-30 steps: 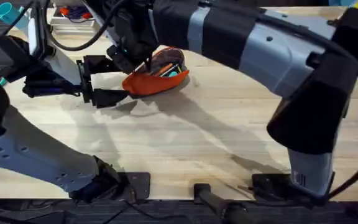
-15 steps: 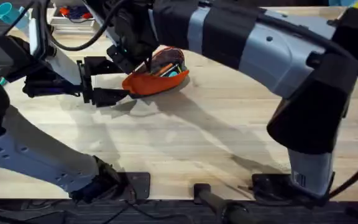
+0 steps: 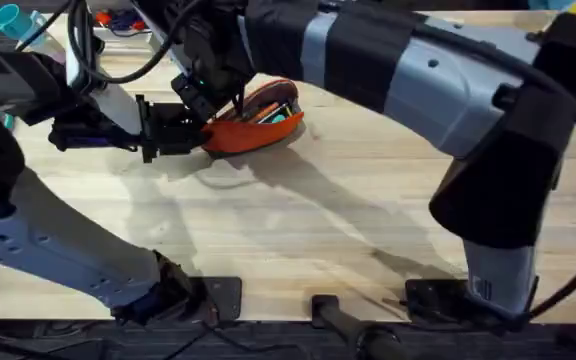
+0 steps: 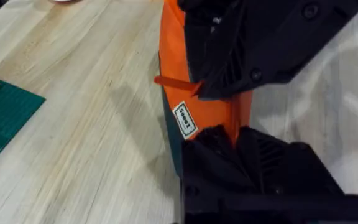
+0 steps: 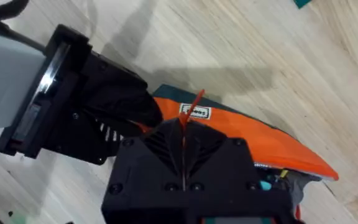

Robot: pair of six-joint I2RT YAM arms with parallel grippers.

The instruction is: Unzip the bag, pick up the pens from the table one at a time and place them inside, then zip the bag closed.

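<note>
Overhead view: the bag (image 3: 253, 125) lay on the surface (image 3: 318, 230) toward eleven o'clock from the middle, its mouth open and facing up, with orange and teal items showing inside; I could not count the pens within, and none lay loose on the surface that I could see. The left pincer (image 3: 190, 131) came in from nine o'clock and was clamped on the bag's near end, apparently to anchor the pouch so it would not slide when the zipper was drawn. The right pincer (image 3: 226, 97) reached across from the right base and sat at the same end, just above the left one, probably holding the zipper tab. There were two arms and one bag. Left wrist view: the left pincer (image 4: 236, 144) was closed on the orange fabric of the bag (image 4: 179, 68), just beside a small white label (image 4: 185, 119), while the right pincer's black body loomed over the seam; an orange zipper pull (image 4: 174, 81) stuck out from under it. One label, one pull. Right wrist view: the right pincer (image 5: 183, 144) was shut on the thin orange zipper pull (image 5: 193, 102), which rose between its fingers, with the bag (image 5: 278, 149) beneath and the left pincer gripping at ten o'clock. I judged the closing pull was about to begin.
</note>
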